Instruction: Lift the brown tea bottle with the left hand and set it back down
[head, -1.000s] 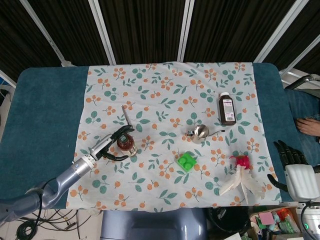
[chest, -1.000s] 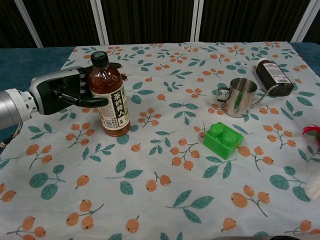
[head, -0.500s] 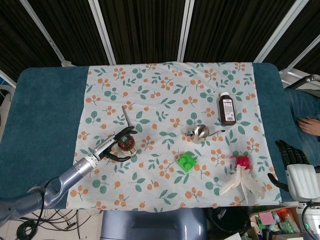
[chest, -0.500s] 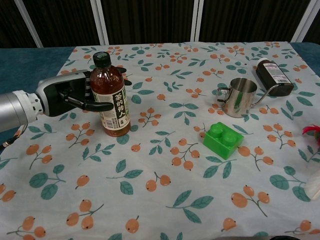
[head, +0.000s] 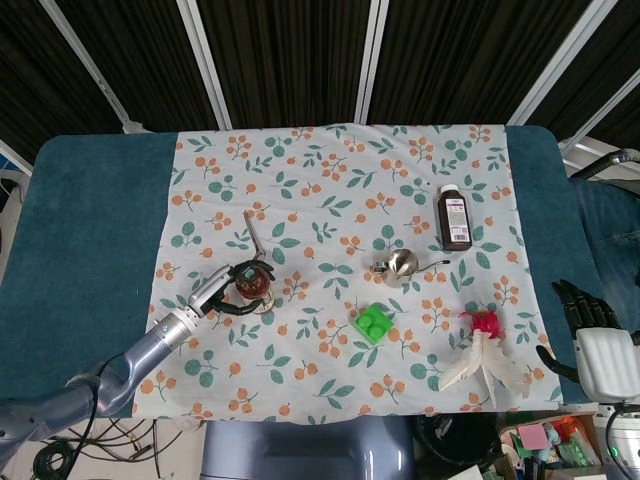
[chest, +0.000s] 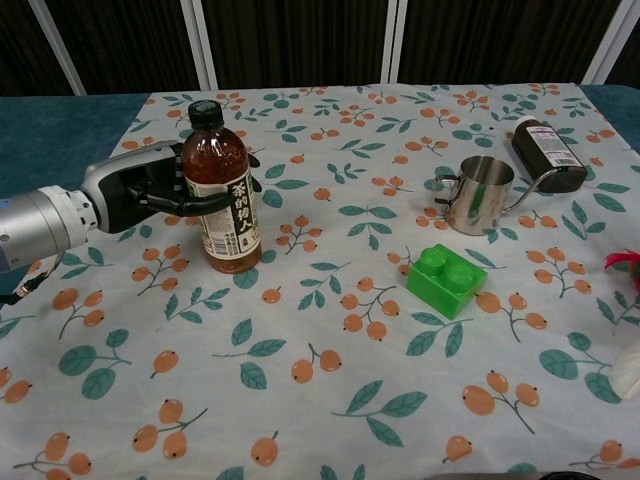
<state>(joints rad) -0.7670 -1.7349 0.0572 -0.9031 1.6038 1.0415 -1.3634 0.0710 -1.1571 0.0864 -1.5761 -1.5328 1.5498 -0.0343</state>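
Note:
The brown tea bottle (chest: 226, 200) stands upright on the flowered cloth at the left, green cap on top and label facing me. My left hand (chest: 140, 192) comes in from the left and grips the bottle's upper body, with one finger lying across its front. From above, the left hand (head: 218, 292) is pressed against the bottle (head: 254, 286). The bottle's base looks to be on the cloth. My right hand (head: 588, 328) hangs off the table's right front corner with its dark fingers apart, holding nothing.
A steel cup (chest: 478, 194) with a long spout stands right of centre, and a dark medicine bottle (chest: 546, 144) lies behind it. A green brick (chest: 447, 281) sits in front of the cup. A red and white feathered thing (head: 486, 354) lies front right. A thin stick (head: 252, 232) lies behind the tea bottle.
My left hand's fingers have closed from beside the bottle to around it. The bottle has stayed at the same spot. My right hand has stayed at about the same height.

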